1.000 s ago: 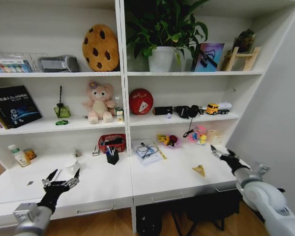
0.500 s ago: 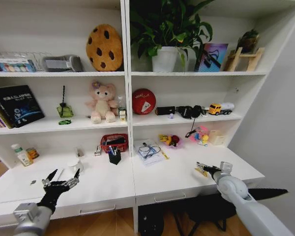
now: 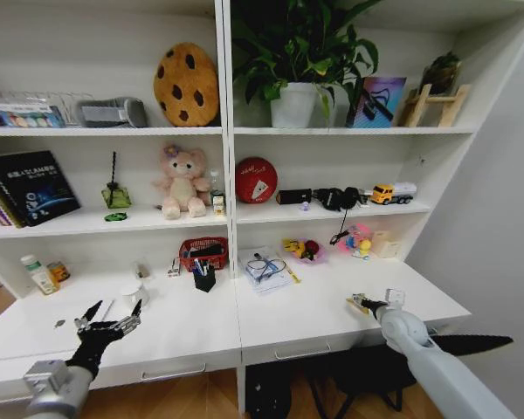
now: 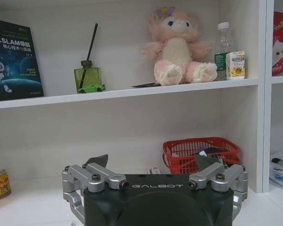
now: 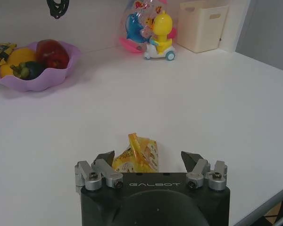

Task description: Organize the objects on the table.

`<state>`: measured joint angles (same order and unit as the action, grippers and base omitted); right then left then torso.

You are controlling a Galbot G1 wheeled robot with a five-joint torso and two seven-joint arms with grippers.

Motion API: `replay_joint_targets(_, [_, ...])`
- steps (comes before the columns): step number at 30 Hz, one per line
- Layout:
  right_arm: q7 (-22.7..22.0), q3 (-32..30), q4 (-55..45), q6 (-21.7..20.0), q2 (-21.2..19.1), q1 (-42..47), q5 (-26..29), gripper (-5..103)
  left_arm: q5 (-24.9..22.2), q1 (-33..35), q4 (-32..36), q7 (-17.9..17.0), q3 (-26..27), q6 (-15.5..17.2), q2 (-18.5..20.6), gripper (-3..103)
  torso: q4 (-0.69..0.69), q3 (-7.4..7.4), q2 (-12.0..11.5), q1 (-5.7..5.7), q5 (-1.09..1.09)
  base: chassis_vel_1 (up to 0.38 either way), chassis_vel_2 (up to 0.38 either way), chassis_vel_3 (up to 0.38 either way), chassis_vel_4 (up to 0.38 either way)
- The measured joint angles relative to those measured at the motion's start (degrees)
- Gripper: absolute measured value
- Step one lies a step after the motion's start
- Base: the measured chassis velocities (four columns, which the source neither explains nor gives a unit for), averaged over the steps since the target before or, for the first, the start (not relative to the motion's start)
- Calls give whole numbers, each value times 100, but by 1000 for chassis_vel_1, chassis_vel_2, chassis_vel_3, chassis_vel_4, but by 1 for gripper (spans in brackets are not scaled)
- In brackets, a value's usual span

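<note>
The right gripper (image 5: 148,159) has its 2 jaws spread wide on either side of the yellow triangular piece (image 5: 136,155), which lies on the white table (image 5: 217,113) near its front edge, right of centre; half a second ago the gripper was already close to the piece, and 1 second ago it was raised farther right, well apart from it. The left gripper (image 3: 110,319) still hovers with its jaws spread over the near left part of the table, unchanged across the 3 frames, with the red basket (image 4: 201,151) beyond it.
</note>
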<state>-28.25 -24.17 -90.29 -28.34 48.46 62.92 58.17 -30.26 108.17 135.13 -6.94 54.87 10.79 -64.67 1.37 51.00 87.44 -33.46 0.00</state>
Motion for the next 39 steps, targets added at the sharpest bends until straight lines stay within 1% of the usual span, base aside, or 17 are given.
replay_joint_targets(1, [0,0,0,0,0,0,0,84,0,0,0,0,0,0,0,100,0,0,0,0,0,0,0,0,0])
replay_joint_targets(4, [29,105,171,37,-4,-117,24,68,0,0,0,0,0,0,0,100,0,0,0,0,0,0,0,0,0])
replay_joint_targets(8, [41,149,211,45,-10,-181,39,57,0,0,0,0,0,0,0,100,-1,0,0,0,0,0,0,0,0])
replay_joint_targets(10, [32,191,247,40,-10,-289,127,45,0,0,0,0,0,0,0,100,0,0,0,0,0,0,0,0,0])
replay_joint_targets(11, [32,191,247,40,-10,-289,127,45,0,0,0,0,0,0,0,100,0,0,0,0,0,0,0,0,0])
replay_joint_targets(13, [7,274,314,43,-7,-378,144,35,0,0,0,0,0,0,0,100,-1,0,0,0,0,0,0,0,0])
replay_joint_targets(17, [-10,327,362,51,4,-426,131,24,0,0,0,0,0,0,0,100,-1,0,0,0,0,0,0,0,0])
replay_joint_targets(20, [-37,360,367,58,30,-424,149,8,0,0,0,0,0,0,0,100,-1,0,0,0,-1,0,0,0,0])
replay_joint_targets(23, [-26,364,367,75,40,-406,141,1,0,0,0,0,0,0,0,100,-1,-1,1,0,-2,0,0,0,0])
replay_joint_targets(27, [36,370,409,122,46,-430,0,0,0,0,0,0,0,0,0,100,-1,-1,1,0,-1,0,0,0,0])
replay_joint_targets(29, [449,371,578,501,32,-539,-945,0,0,0,0,0,0,0,0,100,1,1,0,0,6,0,0,0,0])
replay_joint_targets(30, [449,371,578,501,32,-539,-945,0,0,0,0,0,0,0,0,100,1,1,0,0,6,0,0,0,0])
replay_joint_targets(32, [719,411,665,965,-13,-703,-1700,0,0,0,0,0,0,0,0,100,-1,0,1,0,-2,0,0,0,0])
replay_joint_targets(35, [919,468,714,1165,-38,-766,-1950,0,0,0,0,0,0,0,0,100,-1,0,0,0,1,0,0,0,0])
replay_joint_targets(37, [1590,739,947,1888,-83,-1012,-2499,0,0,0,0,0,0,0,0,100,0,0,1,0,0,0,0,0,0])
replay_joint_targets(38, [1590,739,947,1888,-83,-1012,-2499,0,0,0,0,0,0,0,0,100,0,0,1,0,0,0,0,0,0])
replay_joint_targets(39, [2021,822,1042,2167,-90,-1148,-2635,0,0,0,0,0,0,0,0,100,0,0,0,0,2,0,0,0,0])
